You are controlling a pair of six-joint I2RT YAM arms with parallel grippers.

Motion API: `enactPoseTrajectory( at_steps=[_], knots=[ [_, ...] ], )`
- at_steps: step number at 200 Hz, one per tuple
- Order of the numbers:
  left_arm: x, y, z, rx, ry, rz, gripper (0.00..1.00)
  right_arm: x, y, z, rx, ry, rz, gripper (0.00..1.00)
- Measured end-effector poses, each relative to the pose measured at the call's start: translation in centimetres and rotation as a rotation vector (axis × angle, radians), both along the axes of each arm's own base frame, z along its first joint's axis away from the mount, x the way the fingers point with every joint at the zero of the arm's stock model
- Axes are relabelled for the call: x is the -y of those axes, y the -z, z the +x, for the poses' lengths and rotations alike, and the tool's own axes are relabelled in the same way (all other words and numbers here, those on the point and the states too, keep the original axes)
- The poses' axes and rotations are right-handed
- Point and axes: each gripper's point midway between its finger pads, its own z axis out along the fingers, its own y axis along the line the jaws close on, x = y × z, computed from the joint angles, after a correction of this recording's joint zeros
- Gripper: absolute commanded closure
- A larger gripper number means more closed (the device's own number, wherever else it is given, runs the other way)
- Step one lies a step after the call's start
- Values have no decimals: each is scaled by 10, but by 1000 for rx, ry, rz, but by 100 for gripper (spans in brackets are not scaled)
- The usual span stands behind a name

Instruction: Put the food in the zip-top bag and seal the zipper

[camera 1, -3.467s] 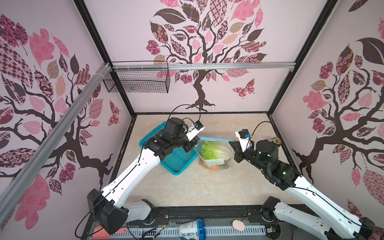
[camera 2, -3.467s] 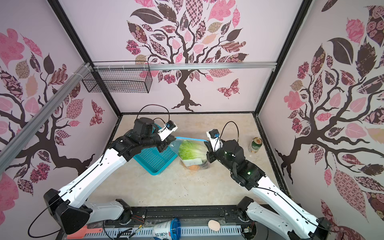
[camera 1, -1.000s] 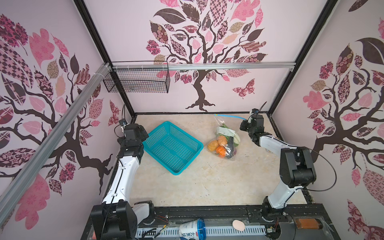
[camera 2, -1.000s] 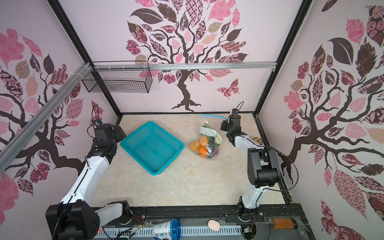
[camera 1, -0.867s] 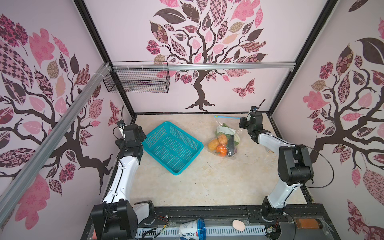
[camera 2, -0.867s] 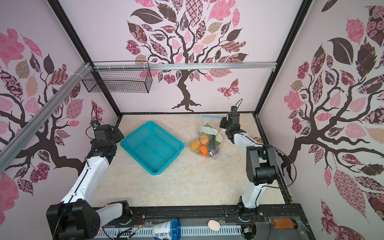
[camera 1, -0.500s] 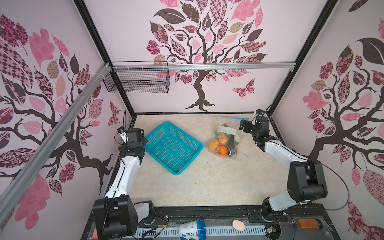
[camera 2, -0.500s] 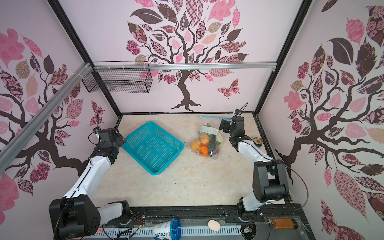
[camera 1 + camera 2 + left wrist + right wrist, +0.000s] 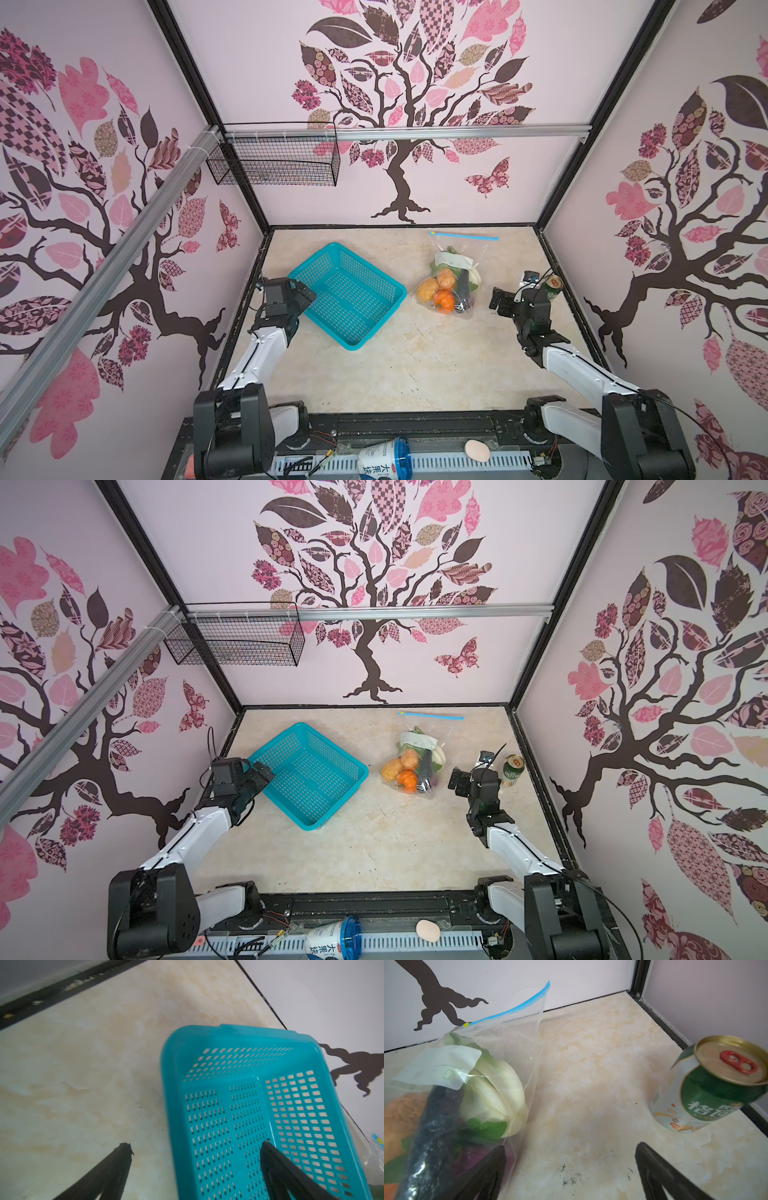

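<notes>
Lets go of the zipper (image 9: 463,236) within the last second and draws back the right end effector (image 9: 500,301), now spread wide and empty, low between bag (image 9: 453,261) and can (image 9: 552,286), near both. Leaves the bag lying on the tabletop (image 9: 395,374) toward the back wall, food (image 9: 444,300) bunched inside at the near end, blue strip stretched straight at the far end, yellow slider at its left tip. Looks sealed along the whole strip, though too thin in both top views to be sure. Suggests a task finished or all but finished.

Reaches forward from the base with the right arm, forearm low, wrist turned toward the bag's side. Holds the left end effector (image 9: 301,293) fully open as well, gripping nothing, 1 finger over the basket (image 9: 351,345), the other over bare tabletop. Sits with the left arm folded back at the left edge, well apart from the bag.
</notes>
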Motion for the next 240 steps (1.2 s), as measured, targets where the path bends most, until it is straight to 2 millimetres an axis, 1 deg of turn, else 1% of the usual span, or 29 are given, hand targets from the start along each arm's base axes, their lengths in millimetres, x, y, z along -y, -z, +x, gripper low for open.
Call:
enactPoseTrajectory(
  at_steps=[18,29,37,54,80,93,104,126,138,153,162,172,190,197,205,213,220,231,240],
  knots=[
    [21,9,17,14,85,-24,1,0,9,3,10,-12,-23,1],
    [34,15,26,7,139,-25,1,-1,10,7,25,-19,-39,1],
    [47,17,37,8,187,-22,2,-1,9,9,46,-25,-51,0],
    [75,9,64,55,291,-27,1,-2,7,11,100,-36,-77,1],
    [111,-12,98,150,420,-33,1,-3,16,7,139,-52,-116,0],
    [121,-22,111,190,464,-34,2,-4,20,10,146,-63,-128,1],
    [125,-30,119,220,489,-29,1,-6,23,14,157,-75,-133,0],
    [128,-41,126,248,523,4,1,-9,32,19,164,-91,-145,0],
    [126,-46,126,249,529,37,1,-9,33,20,160,-92,-146,0],
    [119,-53,120,239,523,90,1,-9,28,25,169,-91,-145,0],
    [113,-64,115,243,508,134,1,-8,23,29,182,-87,-143,1],
    [105,-80,106,267,489,183,1,-8,19,32,196,-83,-142,1],
    [81,-113,81,323,422,292,1,-8,17,33,201,-82,-142,0],
    [69,-121,70,341,388,329,1,-8,17,33,199,-82,-142,0],
    [53,-125,58,346,343,366,1,-8,17,33,199,-83,-142,1],
    [36,-122,48,336,295,397,1,-8,17,33,199,-82,-142,0],
    [19,-115,39,317,249,424,1,-8,18,33,198,-83,-142,0],
    [-4,-94,26,258,183,476,1,-8,18,33,198,-82,-142,0],
    [-15,-73,18,210,161,514,1,-8,18,33,198,-82,-142,0]
  ],
)
